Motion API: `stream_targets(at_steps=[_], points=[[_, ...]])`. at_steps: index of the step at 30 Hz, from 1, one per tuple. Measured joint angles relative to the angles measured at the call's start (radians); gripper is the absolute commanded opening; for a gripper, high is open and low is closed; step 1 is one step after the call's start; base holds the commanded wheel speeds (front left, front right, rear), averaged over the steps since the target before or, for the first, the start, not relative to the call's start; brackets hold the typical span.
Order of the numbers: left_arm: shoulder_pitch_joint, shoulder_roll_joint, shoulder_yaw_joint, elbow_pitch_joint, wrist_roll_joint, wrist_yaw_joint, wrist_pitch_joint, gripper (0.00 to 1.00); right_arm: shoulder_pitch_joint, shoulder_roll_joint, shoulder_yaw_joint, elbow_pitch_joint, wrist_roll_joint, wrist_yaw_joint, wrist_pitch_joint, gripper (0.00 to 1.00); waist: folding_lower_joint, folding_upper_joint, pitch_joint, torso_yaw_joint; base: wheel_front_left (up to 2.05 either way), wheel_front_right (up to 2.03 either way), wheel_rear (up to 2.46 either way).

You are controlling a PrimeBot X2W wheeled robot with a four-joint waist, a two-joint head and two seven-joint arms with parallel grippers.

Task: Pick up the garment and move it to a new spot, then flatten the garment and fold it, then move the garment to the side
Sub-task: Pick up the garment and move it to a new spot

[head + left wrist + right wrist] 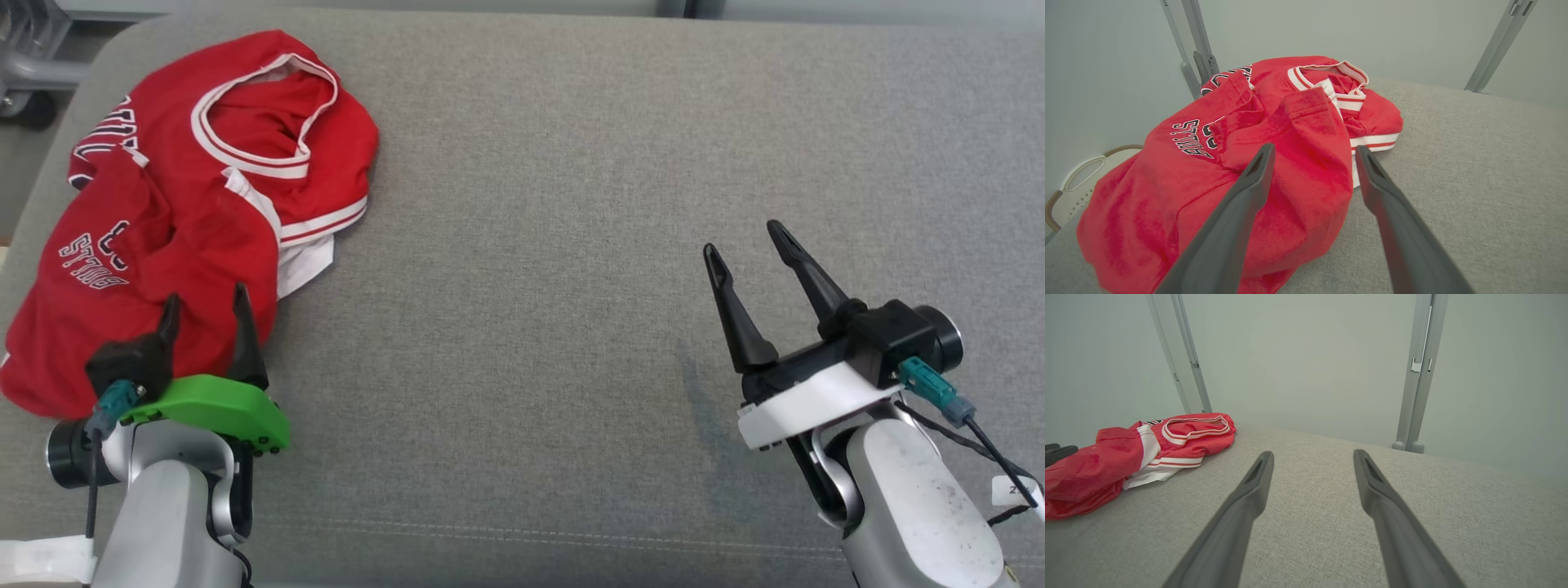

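Note:
The garment [188, 212] is a red jersey with white trim and dark lettering, lying crumpled at the left end of the grey cushioned surface [571, 245]. My left gripper [206, 304] stands open just over the jersey's near edge, fingers apart with nothing between them. In the left wrist view the garment [1241, 163] bulges right in front of my left gripper [1314, 153]. My right gripper [744, 238] is open far to the right over bare fabric. The right wrist view shows my right gripper [1312, 455] open, with the garment [1139, 453] off to its left.
Grey metal frame posts [1419, 375] rise behind the surface against a pale wall. A white basket with a woven rim [1077, 183] sits beyond the left end. A wheeled grey stand [33, 73] is at the far left corner.

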Motion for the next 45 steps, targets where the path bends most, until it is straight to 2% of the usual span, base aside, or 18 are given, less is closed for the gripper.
stream_targets(at_steps=[10,18,19,20,21,22,28,34,45], points=[[-0.130,0.023,0.069,0.142,-0.010,0.012,0.035,1.00,-0.103,-0.013,0.000,-0.026,-0.007,0.013,0.000,1.00,0.0000,0.0000,0.133,-0.057,0.00,0.00,0.00],[-0.176,0.028,0.067,0.255,-0.013,0.019,0.040,1.00,-0.114,-0.017,-0.011,-0.003,-0.006,0.014,0.000,1.00,0.0000,0.0000,0.182,-0.107,0.00,0.00,0.00],[-0.181,0.031,0.067,0.266,-0.013,0.019,0.039,0.90,-0.114,-0.017,-0.011,-0.002,-0.005,0.014,0.000,1.00,0.0000,0.0000,0.183,-0.110,0.00,0.00,0.00],[-0.187,0.032,0.067,0.278,-0.013,0.019,0.033,0.44,-0.114,-0.016,-0.012,0.000,-0.005,0.014,0.000,1.00,0.0000,0.0000,0.183,-0.112,0.00,0.00,0.00],[-0.191,0.032,0.067,0.286,-0.012,0.019,0.029,0.16,-0.114,-0.017,-0.014,0.003,-0.005,0.014,0.000,1.00,0.0000,0.0000,0.181,-0.113,0.00,0.00,0.00],[-0.194,0.032,0.066,0.295,-0.010,0.019,0.022,0.00,-0.114,-0.017,-0.016,0.004,-0.005,0.014,0.000,1.00,0.0000,0.0000,0.178,-0.113,0.00,0.00,0.00],[-0.196,0.023,0.046,0.335,-0.003,0.015,-0.010,0.00,-0.114,-0.012,-0.016,0.018,0.000,0.017,0.000,1.00,0.0000,0.0000,0.153,-0.109,0.00,0.00,0.00],[-0.196,0.017,0.033,0.342,0.000,-0.027,-0.040,0.00,-0.102,-0.003,-0.023,0.036,0.013,0.017,0.000,1.00,0.0000,0.0000,0.114,-0.100,0.00,0.00,0.00],[-0.196,0.013,0.027,0.212,0.003,-0.085,-0.053,0.00,-0.059,0.020,-0.020,0.065,0.030,0.017,0.000,1.00,0.0000,0.0000,0.019,-0.089,0.00,0.00,0.00]])
